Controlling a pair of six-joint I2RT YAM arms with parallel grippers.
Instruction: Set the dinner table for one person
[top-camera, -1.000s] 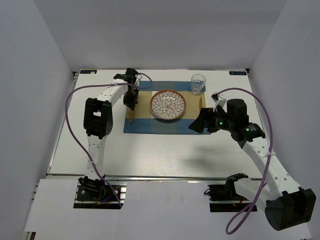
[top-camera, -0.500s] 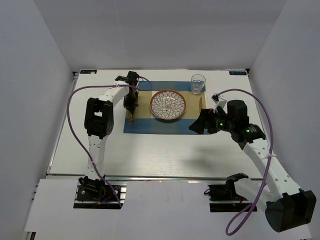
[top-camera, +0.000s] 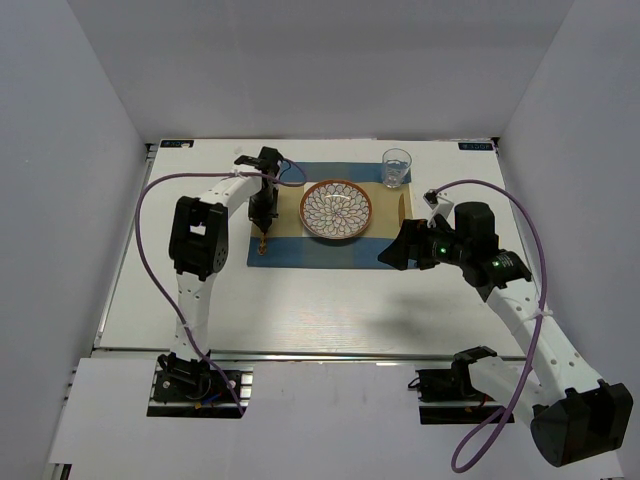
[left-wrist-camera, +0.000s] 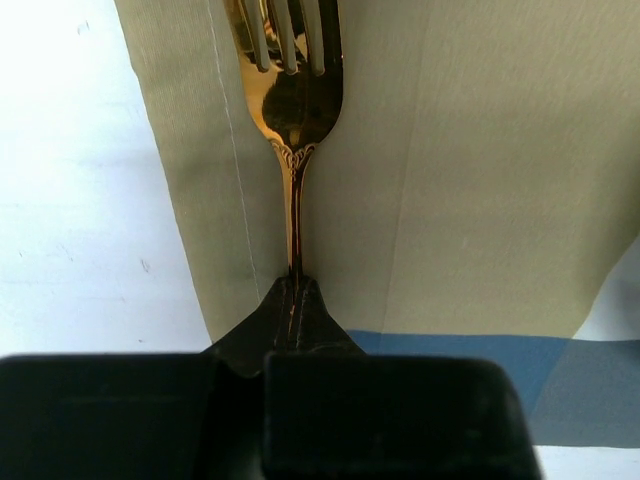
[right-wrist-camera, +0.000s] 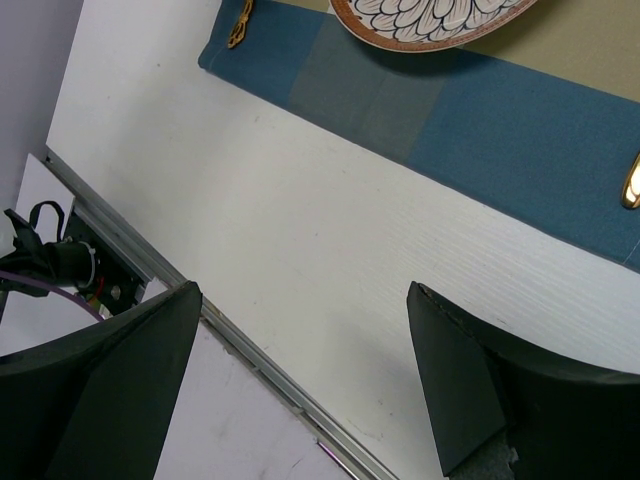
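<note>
Left tool (left-wrist-camera: 294, 300) pinches fork (left-wrist-camera: 293, 110) near placemat (left-wrist-camera: 470, 180) edge.

The gold fork (left-wrist-camera: 291, 110) has its tine tips cut off by the left wrist view's top edge and its handle end buried inside the left claw (left-wrist-camera: 292, 292), while the right wrist view crops the patterned plate (right-wrist-camera: 430, 25) at the top and shows an ornate gold piece at the top left and an unidentifiable gold utensil tip (right-wrist-camera: 631, 180) at its right edge.
</note>
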